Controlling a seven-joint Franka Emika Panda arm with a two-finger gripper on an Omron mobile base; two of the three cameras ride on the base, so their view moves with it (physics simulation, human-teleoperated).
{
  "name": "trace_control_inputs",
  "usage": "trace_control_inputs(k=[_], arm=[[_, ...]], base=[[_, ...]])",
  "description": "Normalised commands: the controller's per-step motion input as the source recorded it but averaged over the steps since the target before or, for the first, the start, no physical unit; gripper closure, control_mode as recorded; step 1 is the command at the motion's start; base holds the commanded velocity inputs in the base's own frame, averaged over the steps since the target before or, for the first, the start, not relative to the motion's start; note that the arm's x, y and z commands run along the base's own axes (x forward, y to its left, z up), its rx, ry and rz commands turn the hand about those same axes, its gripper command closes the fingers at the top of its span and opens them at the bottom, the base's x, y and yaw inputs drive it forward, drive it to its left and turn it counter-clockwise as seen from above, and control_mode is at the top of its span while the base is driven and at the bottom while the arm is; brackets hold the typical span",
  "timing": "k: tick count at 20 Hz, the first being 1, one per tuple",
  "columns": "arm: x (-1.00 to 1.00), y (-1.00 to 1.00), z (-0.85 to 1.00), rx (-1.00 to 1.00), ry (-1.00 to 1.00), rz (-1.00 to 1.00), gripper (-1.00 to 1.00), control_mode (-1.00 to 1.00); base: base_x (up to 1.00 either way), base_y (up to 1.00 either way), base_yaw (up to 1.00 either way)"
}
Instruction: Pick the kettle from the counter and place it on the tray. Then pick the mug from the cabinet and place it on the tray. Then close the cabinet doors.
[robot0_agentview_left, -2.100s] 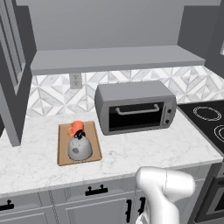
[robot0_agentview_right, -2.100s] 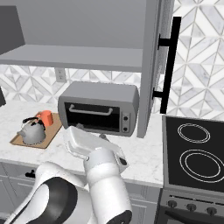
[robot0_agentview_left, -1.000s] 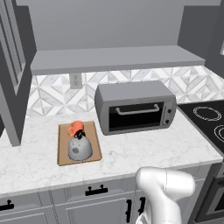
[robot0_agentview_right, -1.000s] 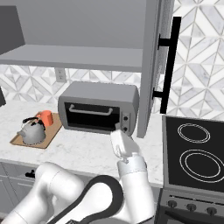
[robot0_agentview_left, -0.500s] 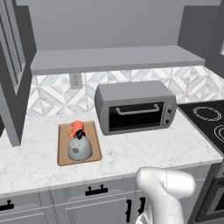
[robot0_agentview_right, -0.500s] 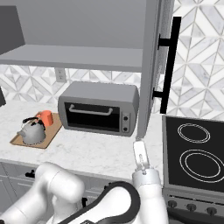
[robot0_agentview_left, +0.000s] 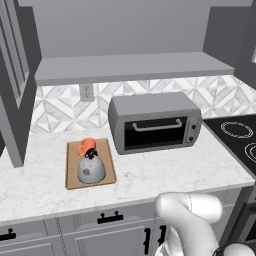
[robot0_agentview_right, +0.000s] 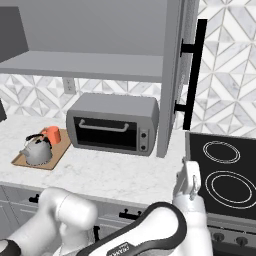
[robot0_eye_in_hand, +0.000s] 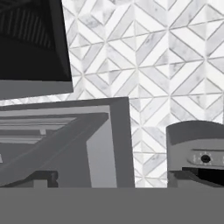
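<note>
While gripper (robot0_agentview_right: 191, 176) stands wide, empty, low right by stove (robot0_agentview_right: 222, 170), bench (robot0_agentview_right: 115, 172) front bare; kettle (robot0_agentview_left: 91, 168), mug (robot0_agentview_left: 88, 147) on tray (robot0_agentview_left: 74, 172) left; toaster oven (robot0_agentview_left: 155, 123) middle.

You have a boxy grey metal toaster oven (robot0_agentview_left: 156, 123) beside a black glass stovetop (robot0_agentview_right: 222, 170), below geometric white wall tiles (robot0_eye_in_hand: 175, 57)

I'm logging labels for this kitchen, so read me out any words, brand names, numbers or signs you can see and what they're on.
None can be read.
The toaster oven front carries small knobs but no legible marks.
The kettle, mug and tray are plain.
</note>
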Motion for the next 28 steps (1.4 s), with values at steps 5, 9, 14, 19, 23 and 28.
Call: trace_control_inputs(k=[5, 9, 14, 19, 23, 28], arm=[[0.22, -0.27, 0.35, 0.07, 0.0, 0.09, -1.0, -1.0], [0.12, -0.06, 0.49, 0.0, -0.03, 0.18, -1.0, -1.0], [0.01, -0.01, 0.58, 0.0, -0.13, 0.18, -1.0, -1.0], [0.0, 0.05, 0.54, -0.09, -0.25, 0.2, -1.0, -1.0], [0.08, 0.37, 0.5, -0.19, -0.15, 0.19, -1.0, -1.0], [0.07, 0.53, 0.53, -0.22, -0.08, 0.1, -1.0, -1.0]], base=[[0.0, 0.0, 0.0], [0.0, 0.0, 0.0], [0.0, 0.0, 0.0], [0.0, 0.0, 0.0], [0.0, 0.0, 0.0], [0.0, 0.0, 0.0]])
